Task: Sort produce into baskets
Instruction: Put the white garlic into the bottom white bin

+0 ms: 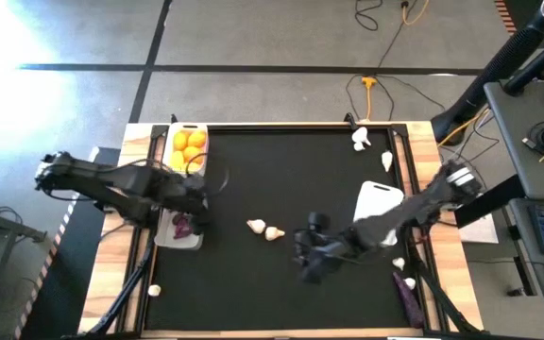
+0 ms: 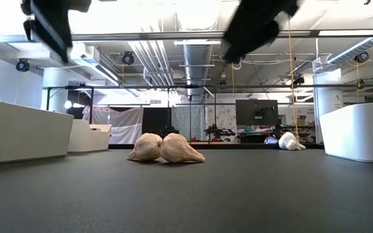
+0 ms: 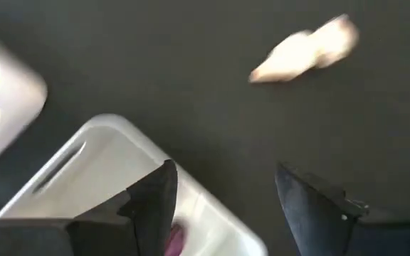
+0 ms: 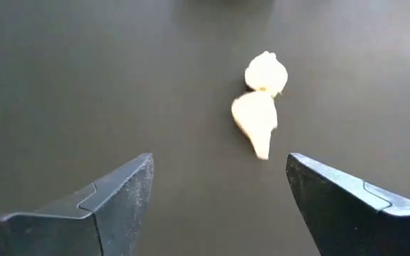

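Bench (image 1: pixel 281 179): black mat surface with light wooden edges.

Resting on it:
- Bin with oranges (image 1: pixel 188 146), at the left edge, far side.
- Bin holding a red onion (image 1: pixel 179 229), at the left edge, just in front of the first.
- Third white bin (image 1: pixel 376 200), right side, partly covered by an arm.
- Two garlic bulbs (image 1: pixel 264 229), touching, near the middle.
- One garlic bulb (image 1: pixel 154 290), near left corner.
- Garlic bulbs (image 1: pixel 362 140), far right, with another (image 1: pixel 386 160) beside.
- Eggplant (image 1: pixel 407 298), near right edge, with small white pieces (image 1: pixel 399 263) close by.
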You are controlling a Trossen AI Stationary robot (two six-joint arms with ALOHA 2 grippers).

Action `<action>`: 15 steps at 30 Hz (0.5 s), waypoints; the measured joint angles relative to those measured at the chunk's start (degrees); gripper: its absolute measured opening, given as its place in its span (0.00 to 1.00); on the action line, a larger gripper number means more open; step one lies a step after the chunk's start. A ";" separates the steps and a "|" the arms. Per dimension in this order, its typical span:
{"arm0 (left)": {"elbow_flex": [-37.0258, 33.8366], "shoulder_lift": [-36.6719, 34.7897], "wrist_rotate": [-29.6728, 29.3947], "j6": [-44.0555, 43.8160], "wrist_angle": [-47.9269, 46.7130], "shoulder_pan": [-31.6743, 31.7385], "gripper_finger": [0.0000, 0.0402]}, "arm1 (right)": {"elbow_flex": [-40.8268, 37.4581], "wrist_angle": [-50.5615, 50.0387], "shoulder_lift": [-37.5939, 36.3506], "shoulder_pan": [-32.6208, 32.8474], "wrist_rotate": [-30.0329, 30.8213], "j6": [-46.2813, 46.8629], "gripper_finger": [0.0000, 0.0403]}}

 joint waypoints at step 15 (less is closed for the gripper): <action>-0.30 -6.66 -16.83 5.88 22.54 -20.86 0.47 | -0.04 18.82 16.84 -15.16 -13.55 -14.99 0.71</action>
